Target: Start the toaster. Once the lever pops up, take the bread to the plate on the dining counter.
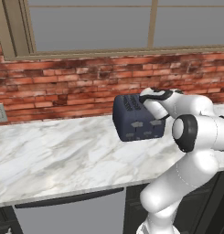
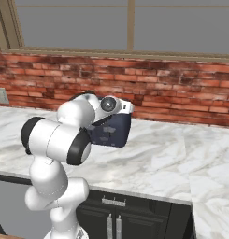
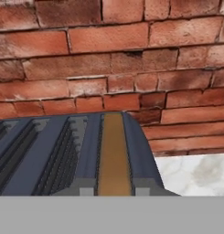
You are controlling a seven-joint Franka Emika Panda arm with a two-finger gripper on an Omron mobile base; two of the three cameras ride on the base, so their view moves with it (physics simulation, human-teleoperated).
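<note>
With the gripper [image 1: 150,101] open at the toaster [image 1: 131,119] end, astride the slotted bread [image 3: 114,155], the lever could be missed if pressed off-centre.

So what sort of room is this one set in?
A simulated kitchen, by the look of it: a marbled counter over dark cabinets, a toaster holding bread, and a brick wall under a window.

Glossy white arm [image 1: 195,169], dark joints
</note>
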